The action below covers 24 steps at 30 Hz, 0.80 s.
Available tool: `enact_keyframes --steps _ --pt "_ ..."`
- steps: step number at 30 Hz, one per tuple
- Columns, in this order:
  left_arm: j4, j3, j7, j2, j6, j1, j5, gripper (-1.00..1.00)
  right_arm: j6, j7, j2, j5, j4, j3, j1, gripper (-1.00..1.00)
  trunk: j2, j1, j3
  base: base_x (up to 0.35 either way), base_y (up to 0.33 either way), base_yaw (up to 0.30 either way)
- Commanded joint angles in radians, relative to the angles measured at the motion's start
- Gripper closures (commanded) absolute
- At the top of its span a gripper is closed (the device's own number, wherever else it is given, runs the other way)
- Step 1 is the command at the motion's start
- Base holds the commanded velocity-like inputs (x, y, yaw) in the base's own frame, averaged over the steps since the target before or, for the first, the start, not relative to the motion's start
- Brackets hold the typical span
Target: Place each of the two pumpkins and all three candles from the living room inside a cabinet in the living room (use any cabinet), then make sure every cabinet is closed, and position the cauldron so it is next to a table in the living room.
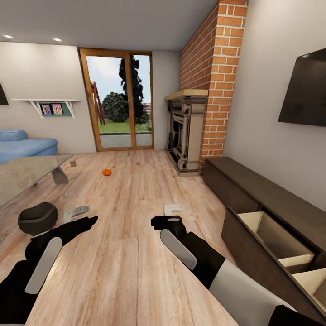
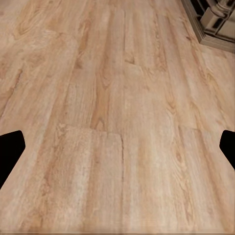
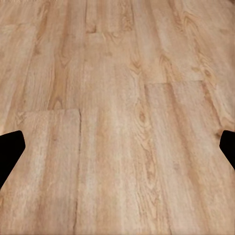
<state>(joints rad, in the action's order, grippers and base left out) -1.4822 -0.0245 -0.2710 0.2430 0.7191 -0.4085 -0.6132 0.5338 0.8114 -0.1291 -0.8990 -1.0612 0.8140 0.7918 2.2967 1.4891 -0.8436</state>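
Observation:
One orange pumpkin (image 1: 107,172) lies on the wood floor in the middle of the room, far ahead of both arms. A small grey-beige candle (image 1: 73,164) stands on the floor by the far corner of the glass-topped table (image 1: 22,174) at the left. The dark round cauldron (image 1: 38,218) sits on the floor beside that table, just left of my left gripper (image 1: 86,222). The dark-brown cabinet (image 1: 253,179) runs along the right wall, and its near front (image 1: 253,253) is pulled open, showing beige compartments. My left gripper (image 2: 117,149) and right gripper (image 3: 117,147) hang open over bare floor, holding nothing.
A stone fireplace (image 1: 185,136) with a brick chimney stands past the cabinet's far end. Glass patio doors (image 1: 120,104) are at the back, a blue sofa (image 1: 22,145) at the far left, and a wall TV (image 1: 303,90) above the cabinet. Wood floor stretches ahead.

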Motion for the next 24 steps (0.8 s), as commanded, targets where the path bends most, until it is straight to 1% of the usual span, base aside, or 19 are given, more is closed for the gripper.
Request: enact_keyframes --steps 1,2,4,7,8,16,24 --pt "0.002 -0.001 -0.007 0.001 0.01 -0.001 -0.013 -1.0 0.003 0.008 0.0 -0.006 -0.001 0.002 0.001 -1.0 -0.007 -0.004 0.002 0.0 -0.001 0.0" --pt "0.007 0.0 -0.005 0.001 0.036 -0.001 -0.016 -1.0 0.003 0.008 0.0 -0.006 -0.001 0.002 0.001 -1.0 -0.014 -0.008 0.005 0.0 0.0 0.0" --pt "0.012 -0.001 -0.004 0.0 0.066 -0.002 -0.019 -1.0 0.003 0.008 0.0 -0.006 -0.001 0.005 0.001 -1.0 -0.028 -0.016 0.011 0.0 0.0 0.0" --pt "0.016 -0.001 -0.002 0.001 0.086 -0.003 -0.021 -1.0 0.003 0.008 0.0 -0.006 -0.003 0.007 0.001 -1.0 -0.049 -0.027 0.021 0.0 0.0 0.0" --pt "0.017 -0.001 -0.002 0.002 0.089 -0.003 -0.022 -1.0 0.002 0.008 0.0 -0.006 -0.003 0.007 0.001 -1.0 -0.056 -0.031 0.024 0.0 0.0 0.0" --pt "0.02 -0.002 -0.004 0.001 0.093 -0.001 -0.02 -1.0 0.003 0.008 0.0 -0.006 -0.006 0.003 0.001 -1.0 -0.056 -0.031 0.024 0.03 0.007 0.0" --pt "0.022 -0.003 -0.003 0.005 0.091 -0.001 -0.018 -1.0 0.002 0.008 0.0 -0.006 -0.006 0.008 0.001 -1.0 -0.056 -0.031 0.024 0.269 0.083 0.0"
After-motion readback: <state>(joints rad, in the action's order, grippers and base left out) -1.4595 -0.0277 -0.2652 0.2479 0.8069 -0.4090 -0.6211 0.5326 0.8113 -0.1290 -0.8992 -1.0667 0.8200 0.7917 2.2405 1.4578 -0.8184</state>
